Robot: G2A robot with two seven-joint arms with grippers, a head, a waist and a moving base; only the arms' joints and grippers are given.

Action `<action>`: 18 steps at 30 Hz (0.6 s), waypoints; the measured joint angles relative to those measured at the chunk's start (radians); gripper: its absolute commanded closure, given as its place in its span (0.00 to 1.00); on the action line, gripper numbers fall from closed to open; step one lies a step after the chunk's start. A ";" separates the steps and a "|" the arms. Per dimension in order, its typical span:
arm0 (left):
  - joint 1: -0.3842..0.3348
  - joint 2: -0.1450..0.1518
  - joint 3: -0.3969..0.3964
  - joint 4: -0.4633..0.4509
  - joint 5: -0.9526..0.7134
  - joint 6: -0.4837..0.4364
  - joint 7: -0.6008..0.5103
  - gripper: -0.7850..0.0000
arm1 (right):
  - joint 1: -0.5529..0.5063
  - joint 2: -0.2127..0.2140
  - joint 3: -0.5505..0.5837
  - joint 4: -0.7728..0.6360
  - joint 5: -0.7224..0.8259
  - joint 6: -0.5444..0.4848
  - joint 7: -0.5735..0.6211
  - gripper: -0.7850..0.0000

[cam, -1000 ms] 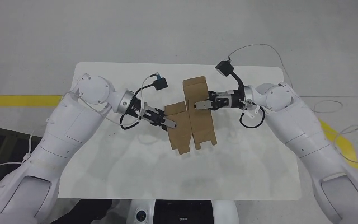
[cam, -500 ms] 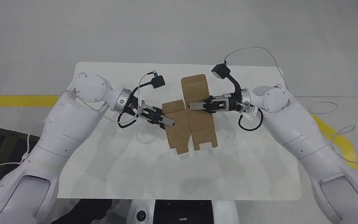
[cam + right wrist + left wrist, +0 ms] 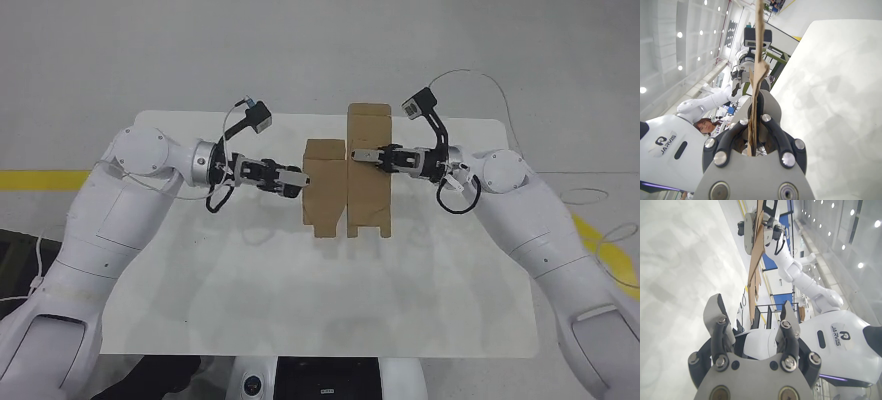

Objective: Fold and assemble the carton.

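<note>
Carton (image 3: 325,195) flat, nothing folded yet I reckon; R end effector (image 3: 357,156) clamps it, L end effector (image 3: 300,180) wide alongside.

We see the carton (image 3: 345,175) as plain brown cardboard, matt on its faces, with a rough, fibrous, slightly frayed edge where it runs between the smooth grey fingers (image 3: 770,106) of the right gripper (image 3: 757,98). That gripper and the left gripper (image 3: 753,303) both look to us like matt grey metal at the base plate, with black, faintly glossy, plastic-looking links and bright, polished screw heads. The table (image 3: 200,280) is white and smooth, and we read its finish as a soft satin sheen rather than a mirror gloss.
</note>
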 measured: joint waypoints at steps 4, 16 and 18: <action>0.018 0.000 -0.015 -0.006 0.002 0.040 0.082 0.00 | -0.001 -0.005 0.011 -0.018 -0.031 0.074 -0.072 1.00; 0.082 -0.010 -0.039 -0.032 -0.035 0.165 0.316 0.00 | -0.028 -0.037 0.035 -0.051 -0.067 0.160 -0.301 1.00; 0.090 -0.012 -0.045 -0.035 -0.051 0.177 0.339 0.00 | -0.029 -0.041 0.040 -0.053 -0.086 0.169 -0.339 1.00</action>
